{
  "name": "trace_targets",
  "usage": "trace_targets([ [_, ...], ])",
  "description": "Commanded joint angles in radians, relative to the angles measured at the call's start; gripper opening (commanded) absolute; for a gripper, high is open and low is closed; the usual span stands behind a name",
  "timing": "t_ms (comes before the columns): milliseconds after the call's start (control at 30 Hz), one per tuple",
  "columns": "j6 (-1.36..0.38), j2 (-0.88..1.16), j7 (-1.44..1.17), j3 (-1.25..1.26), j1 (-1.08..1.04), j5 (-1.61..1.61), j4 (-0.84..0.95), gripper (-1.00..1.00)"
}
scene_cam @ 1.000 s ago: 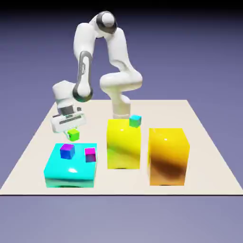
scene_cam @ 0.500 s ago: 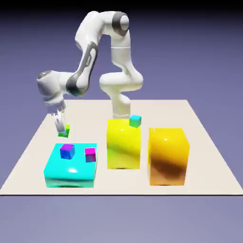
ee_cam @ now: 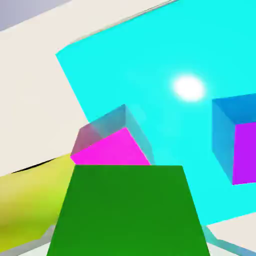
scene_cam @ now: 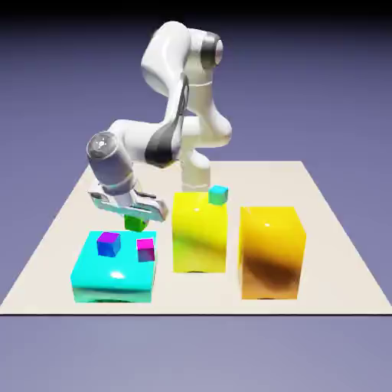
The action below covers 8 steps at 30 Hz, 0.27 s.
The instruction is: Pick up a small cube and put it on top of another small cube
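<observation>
One green cube (scene_cam: 135,223), previously leftward, now nears magenta cube (scene_cam: 145,249).

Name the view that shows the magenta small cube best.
The exterior view: the magenta small cube sits whole and unobstructed on the cyan block. In the hand view it is larger, but the held green cube covers its lower edge.

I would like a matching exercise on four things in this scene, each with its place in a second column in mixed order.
Things:
1. green cube
2. teal small cube
3. magenta small cube
4. orange block

Places:
A. on the yellow block
B. on the cyan block
C. held in the end effector
D. on the table, exterior view's right

Pairs: 1-C, 2-A, 3-B, 4-D
</observation>
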Motion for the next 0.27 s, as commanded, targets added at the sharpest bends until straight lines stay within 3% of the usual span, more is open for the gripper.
trace_targets([
  [0,0.044,0.01,-0.002,0.002,0.0,0.001,-0.034,-1.0],
  [33,0.083,0.019,-0.005,0.003,-0.001,0.005,-0.064,-1.0],
  [67,0.083,0.019,-0.005,0.003,-0.001,0.005,-0.065,1.0],
  [233,-0.09,-0.021,0.006,-0.003,0.001,-0.011,0.07,1.0],
])
